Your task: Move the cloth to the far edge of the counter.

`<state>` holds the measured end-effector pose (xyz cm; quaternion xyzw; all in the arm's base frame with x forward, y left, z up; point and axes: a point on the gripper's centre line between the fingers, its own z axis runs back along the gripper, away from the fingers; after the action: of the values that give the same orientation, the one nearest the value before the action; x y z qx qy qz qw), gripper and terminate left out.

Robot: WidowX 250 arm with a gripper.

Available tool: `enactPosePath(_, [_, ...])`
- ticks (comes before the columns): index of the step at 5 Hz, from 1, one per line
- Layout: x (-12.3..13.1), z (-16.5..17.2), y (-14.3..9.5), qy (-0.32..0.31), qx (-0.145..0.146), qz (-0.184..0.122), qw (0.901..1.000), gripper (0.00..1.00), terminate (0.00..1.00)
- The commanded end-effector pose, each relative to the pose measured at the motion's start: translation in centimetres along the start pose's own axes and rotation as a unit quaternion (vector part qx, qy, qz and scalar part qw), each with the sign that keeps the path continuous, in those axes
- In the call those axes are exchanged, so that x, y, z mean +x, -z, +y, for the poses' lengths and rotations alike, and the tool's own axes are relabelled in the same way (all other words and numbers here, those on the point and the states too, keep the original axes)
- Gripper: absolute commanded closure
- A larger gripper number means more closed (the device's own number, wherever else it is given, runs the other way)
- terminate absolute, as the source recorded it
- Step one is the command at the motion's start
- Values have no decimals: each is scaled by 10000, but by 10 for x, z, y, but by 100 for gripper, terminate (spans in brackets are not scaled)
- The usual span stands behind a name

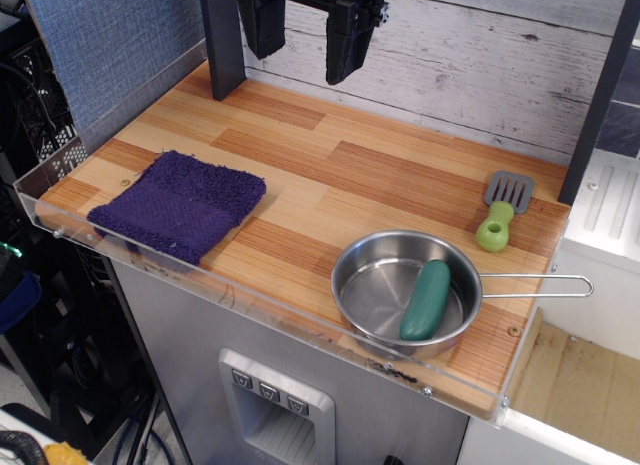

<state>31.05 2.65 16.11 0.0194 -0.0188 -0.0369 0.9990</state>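
Note:
The dark purple fuzzy cloth [180, 204] lies flat on the striped wood counter [330, 175] at its front left, near the clear acrylic rim [250, 285]. My black gripper [308, 40] hangs at the top of the view, above the back of the counter, well behind and to the right of the cloth. Its two fingers [350, 40] stand apart with nothing between them.
A steel pan [405, 290] with a long wire handle sits at the front right, holding a green cucumber-like piece [426, 300]. A grey spatula with a green handle [500, 213] lies at the right. A dark post [222, 40] stands at the back left; a white plank wall stands behind.

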Motion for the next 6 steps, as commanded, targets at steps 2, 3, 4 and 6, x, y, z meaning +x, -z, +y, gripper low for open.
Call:
enactPosePath(2, [-17, 38, 20, -238, 164, 287, 9992, 0, 0])
enactPosePath(3, [-31, 71, 42, -321, 206, 529, 9979, 0, 0])
enactPosePath(4, [-45, 92, 59, -297, 312, 491, 9979, 0, 0])
enactPosePath(6, [-36, 97, 103, 27, 415, 232, 9989, 0, 0])
